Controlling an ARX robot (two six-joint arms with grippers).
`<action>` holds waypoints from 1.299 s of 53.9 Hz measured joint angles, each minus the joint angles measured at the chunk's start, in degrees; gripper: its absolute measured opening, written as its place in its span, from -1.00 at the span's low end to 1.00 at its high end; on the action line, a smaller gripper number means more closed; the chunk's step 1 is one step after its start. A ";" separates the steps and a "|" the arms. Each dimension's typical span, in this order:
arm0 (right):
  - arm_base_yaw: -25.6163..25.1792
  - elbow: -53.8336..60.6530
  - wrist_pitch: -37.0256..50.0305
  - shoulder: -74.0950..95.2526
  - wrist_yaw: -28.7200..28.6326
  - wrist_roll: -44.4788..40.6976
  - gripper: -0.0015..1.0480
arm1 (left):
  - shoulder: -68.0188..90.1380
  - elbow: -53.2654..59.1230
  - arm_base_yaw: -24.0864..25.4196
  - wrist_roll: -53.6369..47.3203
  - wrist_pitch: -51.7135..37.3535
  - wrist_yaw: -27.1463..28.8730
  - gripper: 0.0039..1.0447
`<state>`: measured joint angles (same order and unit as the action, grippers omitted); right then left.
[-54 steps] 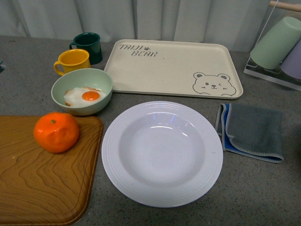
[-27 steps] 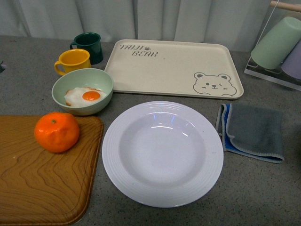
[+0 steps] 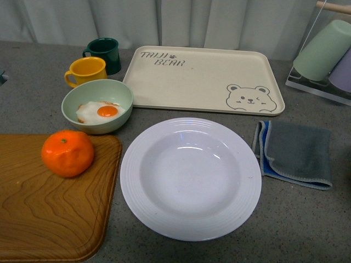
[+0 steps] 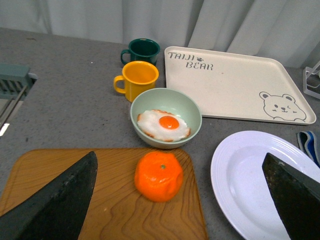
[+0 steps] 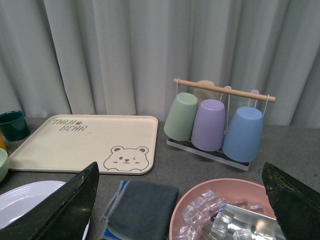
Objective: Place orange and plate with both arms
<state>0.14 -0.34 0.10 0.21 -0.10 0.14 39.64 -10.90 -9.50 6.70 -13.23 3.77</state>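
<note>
**Q:** so what's sitting where, left to right?

**A:** Far left is a wooden board (image 3: 49, 213), and the orange (image 3: 67, 153) sits on its back corner, stem dot up. Right behind that is a pale green bowl (image 3: 98, 128) with a fried egg (image 3: 101, 112) in it, then a yellow mug (image 3: 88, 71) and a dark green mug (image 3: 104, 53) further back. In the middle, the plate (image 3: 190, 178) lies flat on the grey table (image 3: 33, 109), rim just beside the board. The beige bear tray (image 3: 203, 82) is behind it. On the right there's a folded grey cloth (image 3: 296, 153), with a rack of upturned cups (image 3: 322, 52) in the back corner.

**Q:** and the grippers?

**A:** Neither shows in the front view. On the wrist cams, the left gripper (image 4: 178, 165) is released with its fingers spread wide, looking down at the orange. The right gripper (image 5: 180, 167) is spread wide too, above the cloth and a pink bowl (image 5: 197, 192) of ice.
</note>
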 joint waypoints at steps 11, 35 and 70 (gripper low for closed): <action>0.00 0.00 0.00 0.00 0.04 0.00 0.82 | 28.30 -10.10 -0.81 2.69 -6.43 -5.60 0.88; 0.00 0.00 0.00 0.00 0.04 0.00 0.82 | 58.58 -26.73 0.09 3.93 -0.39 -8.04 0.88; 0.00 0.00 0.00 0.00 0.02 0.00 0.82 | 65.68 -28.02 1.55 3.96 0.83 -7.41 0.32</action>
<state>0.14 -0.34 0.10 0.21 -0.08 0.14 105.32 -38.92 -7.94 10.66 -12.40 -3.64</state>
